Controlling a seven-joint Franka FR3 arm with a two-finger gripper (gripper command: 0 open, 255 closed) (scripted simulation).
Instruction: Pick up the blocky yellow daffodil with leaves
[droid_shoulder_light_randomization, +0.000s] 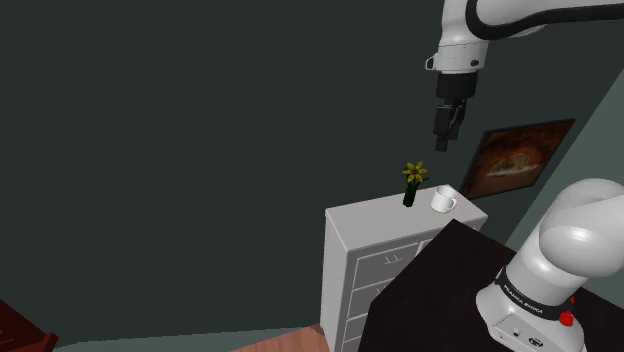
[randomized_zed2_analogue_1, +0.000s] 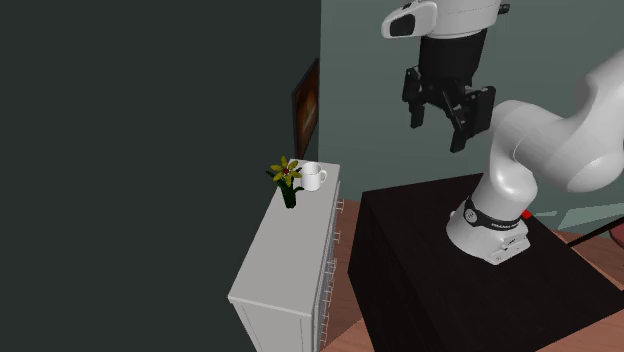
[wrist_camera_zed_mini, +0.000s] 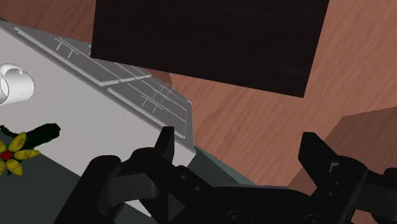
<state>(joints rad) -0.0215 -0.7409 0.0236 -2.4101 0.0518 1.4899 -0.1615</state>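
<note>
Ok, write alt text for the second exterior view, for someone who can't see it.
A white robot arm on a dark stand holds its black gripper open high up, well away from a yellow daffodil. The flower stands beside a white mug at the far end of a white dresser, below a framed picture.

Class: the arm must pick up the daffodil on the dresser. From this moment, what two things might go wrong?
1. The mug stands close beside the daffodil on the dresser. The open tool, hanging high above, might knock the mug on its way down.
2. The daffodil is slim and upright, so an off-centre close might tip it instead of clasping it.
</note>
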